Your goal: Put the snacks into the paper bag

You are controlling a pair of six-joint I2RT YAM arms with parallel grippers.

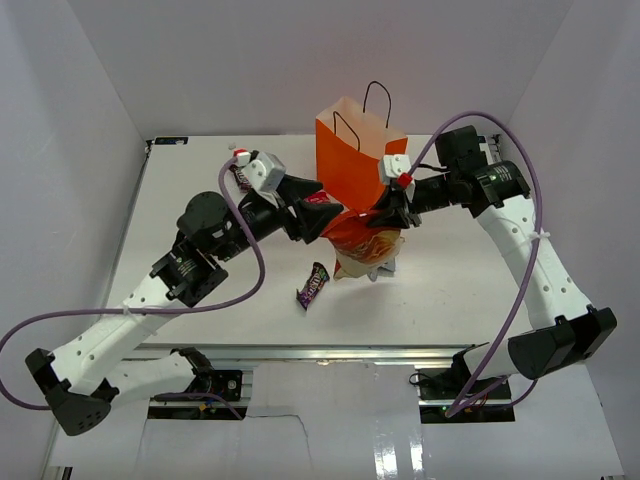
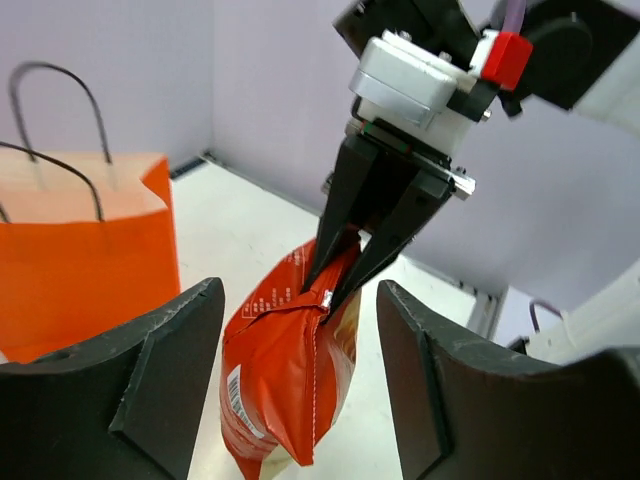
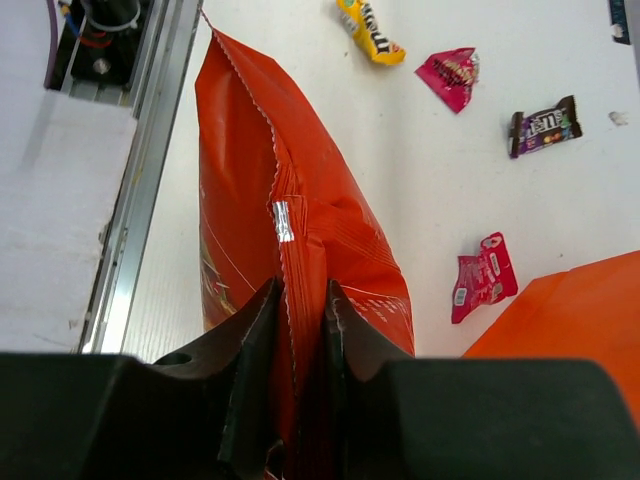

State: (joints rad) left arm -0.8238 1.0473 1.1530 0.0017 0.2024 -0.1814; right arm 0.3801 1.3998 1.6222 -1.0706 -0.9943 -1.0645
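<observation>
My right gripper (image 1: 393, 212) is shut on the top seam of the large orange chip bag (image 1: 362, 246), which hangs below it just in front of the orange paper bag (image 1: 350, 150). In the right wrist view the fingers (image 3: 258, 320) pinch the chip bag (image 3: 250, 200). My left gripper (image 1: 322, 215) is open, its fingers either side of the chip bag (image 2: 285, 370) without touching it. The paper bag (image 2: 85, 250) stands upright to the left in the left wrist view. A purple packet (image 1: 312, 285) lies on the table in front.
Loose snacks lie on the table: a yellow packet (image 3: 372, 30), a pink wrapper (image 3: 450, 75), a dark brown candy packet (image 3: 543, 125) and a pink-red wrapper (image 3: 485, 275) beside the paper bag's corner (image 3: 575, 320). A candy bar (image 1: 240, 176) lies at the back left.
</observation>
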